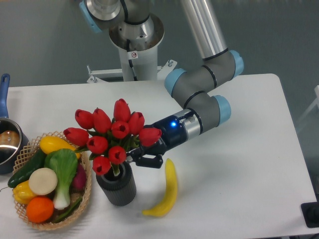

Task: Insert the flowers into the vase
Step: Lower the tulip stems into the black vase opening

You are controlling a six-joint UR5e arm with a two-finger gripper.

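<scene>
The flowers [112,133], a bunch of red closed tulips with green leaves, stand over the vase [116,186] with their stems reaching down into its mouth. The vase is a short dark grey ribbed cylinder near the table's front left. My gripper [137,155] comes in from the right, level with the stems just above the vase rim, and is shut on the flowers' stems. The blooms hide most of the stems and part of the fingers.
A woven basket [84,191] of vegetables and fruit sits just left of the vase. A yellow banana [167,191] lies right of the vase. A pot [6,142] with a blue handle stands at the left edge. The robot base [134,50] is behind.
</scene>
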